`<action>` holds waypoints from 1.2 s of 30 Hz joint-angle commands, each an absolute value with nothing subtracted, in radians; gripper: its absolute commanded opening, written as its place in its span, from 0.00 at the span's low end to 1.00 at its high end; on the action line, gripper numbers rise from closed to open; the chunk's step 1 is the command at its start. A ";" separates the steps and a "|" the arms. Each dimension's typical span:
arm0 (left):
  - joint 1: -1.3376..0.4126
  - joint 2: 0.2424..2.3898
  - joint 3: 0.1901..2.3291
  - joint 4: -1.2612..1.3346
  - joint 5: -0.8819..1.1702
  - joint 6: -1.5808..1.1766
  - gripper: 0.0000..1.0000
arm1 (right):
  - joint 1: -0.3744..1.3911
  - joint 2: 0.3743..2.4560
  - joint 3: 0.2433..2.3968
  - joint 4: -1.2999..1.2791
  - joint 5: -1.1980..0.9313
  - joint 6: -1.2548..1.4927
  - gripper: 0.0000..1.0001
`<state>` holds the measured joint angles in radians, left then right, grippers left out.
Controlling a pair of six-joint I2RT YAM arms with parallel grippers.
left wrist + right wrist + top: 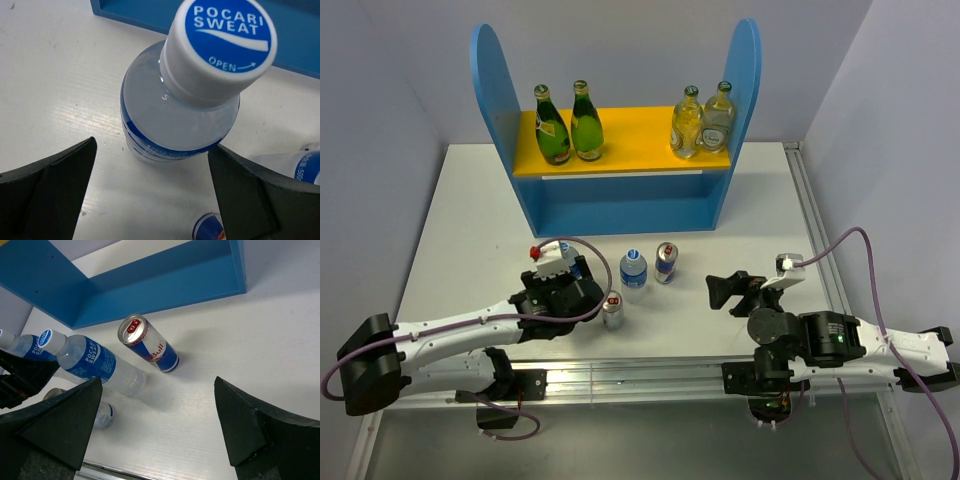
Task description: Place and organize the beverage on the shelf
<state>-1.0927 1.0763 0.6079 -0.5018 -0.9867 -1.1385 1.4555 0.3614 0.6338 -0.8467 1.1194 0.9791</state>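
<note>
- Left fingers: spread wide, one on each side of the upright water bottle. The table shows in both gaps (no grip yet).
- Right fingers: wide apart, holding nothing, over the table to the right of the drinks.
- Location of drinks: the green bottles stand on the yellow upper board of the shelf. Both water bottles and both cans stand on the table in front of it.
- Risk: the left fingers are level with the bottle's label, just below the shoulder. If they close on the tapered shoulder, the bottle could slip or tip.
- Risk: the second water bottle and the near can stand close to the right-hand finger. A sideways swing during lift could knock them over.
- Risk: the upper board also carries two pale bottles. A crowded placement there could topple glass.
- View difference: only the top view shows the upper board and what stands on it.
- View difference: only the left wrist view shows the left finger gaps, which the arm hides from above.
- View difference: the right wrist view shows the far can with bare table beside it.
</note>
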 commanded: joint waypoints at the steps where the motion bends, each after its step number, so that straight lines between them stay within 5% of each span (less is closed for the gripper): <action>1: -1.098 1.113 0.612 -0.442 -1.101 -1.166 0.99 | 1.462 0.344 0.632 -0.831 1.152 0.989 1.00; 20: -1.025 1.307 0.618 -0.189 -1.233 -1.016 0.96 | 1.462 0.298 0.621 -0.807 1.138 0.959 1.00; 24: -0.994 1.296 0.577 -0.083 -1.215 -0.954 0.72 | 1.462 0.298 0.620 -0.804 1.137 0.956 1.00; 26: -0.982 1.289 0.568 -0.040 -1.201 -0.924 0.27 | 1.462 0.299 0.620 -0.804 1.137 0.957 1.00; 27: -0.980 1.284 0.566 -0.041 -1.203 -0.926 0.16 | 1.462 0.301 0.621 -0.805 1.137 0.957 1.00; 30: -0.977 1.275 0.574 -0.037 -1.209 -0.901 0.00 | 1.462 0.301 0.621 -0.807 1.138 0.960 1.00; 36: -0.936 1.215 0.597 0.125 -1.186 -0.686 0.00 | 1.462 0.305 0.620 -0.807 1.138 0.960 1.00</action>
